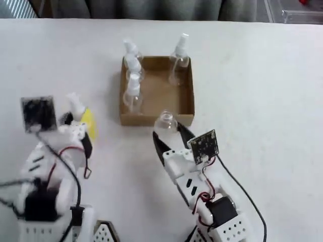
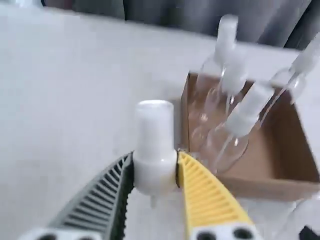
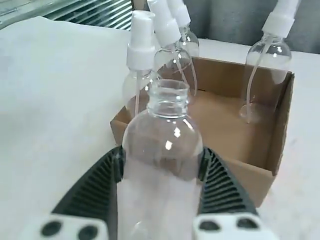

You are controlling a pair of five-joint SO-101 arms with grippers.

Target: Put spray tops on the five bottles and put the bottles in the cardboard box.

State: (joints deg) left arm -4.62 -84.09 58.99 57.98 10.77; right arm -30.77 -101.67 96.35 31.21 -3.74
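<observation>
A cardboard box (image 1: 187, 91) sits mid-table with several clear bottles (image 1: 132, 88) standing in it, each wearing a white spray top. My right gripper (image 1: 170, 137) is shut on an uncapped clear bottle (image 3: 161, 155) (image 1: 165, 122) held upright just in front of the box's near wall (image 3: 247, 175). My left gripper (image 2: 155, 172) is shut on a white spray top (image 2: 153, 145) (image 1: 76, 104), held to the left of the box (image 2: 280, 175). Its grey and yellow fingers (image 2: 200, 195) clamp the top's collar.
The white table (image 1: 262, 75) spreads open to the right of and behind the box. A black square tag (image 1: 38, 112) sits on the left arm and a circuit board (image 1: 204, 144) on the right arm.
</observation>
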